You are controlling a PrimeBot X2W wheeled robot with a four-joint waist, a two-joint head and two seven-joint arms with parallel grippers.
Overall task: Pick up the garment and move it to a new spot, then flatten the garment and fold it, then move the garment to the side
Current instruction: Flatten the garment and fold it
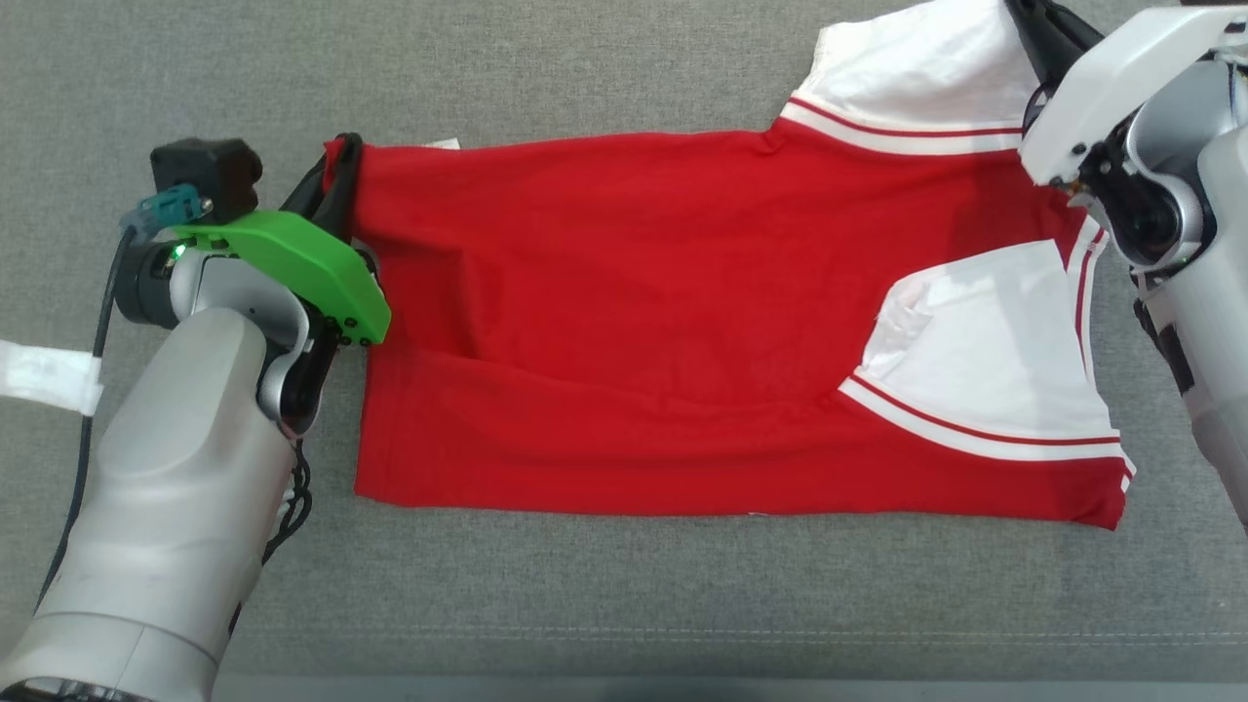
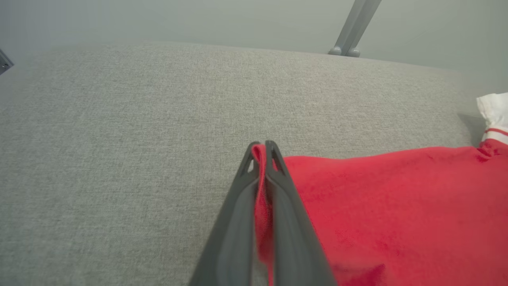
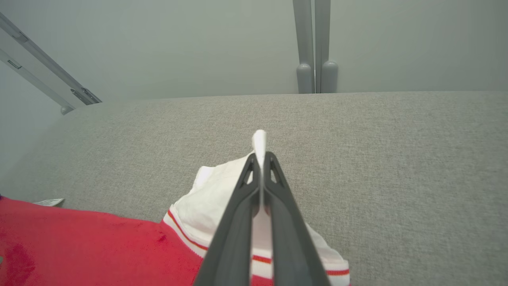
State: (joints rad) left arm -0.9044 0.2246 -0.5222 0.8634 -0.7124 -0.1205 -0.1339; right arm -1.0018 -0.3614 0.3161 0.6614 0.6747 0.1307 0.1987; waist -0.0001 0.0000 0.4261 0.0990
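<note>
Item 1, left: your left end effector [image 2: 262, 147], two dark fingers, clenched on the far hem corner of the red short-sleeved cotton shirt with white, red-striped sleeves [image 1: 624, 322].

Item 2, centre: the shirt lies mostly flat across the grey woven-fabric tabletop [image 1: 624, 604], with shallow creases through the middle.

Item 3, right: your right end effector [image 3: 260, 159], clamped on the far white sleeve [image 1: 907, 68].

Risk: both pinches are thin. If you pull unevenly, the cloth may slip free. The near white sleeve [image 1: 985, 351], folded over the body, could drag and bunch.
</note>
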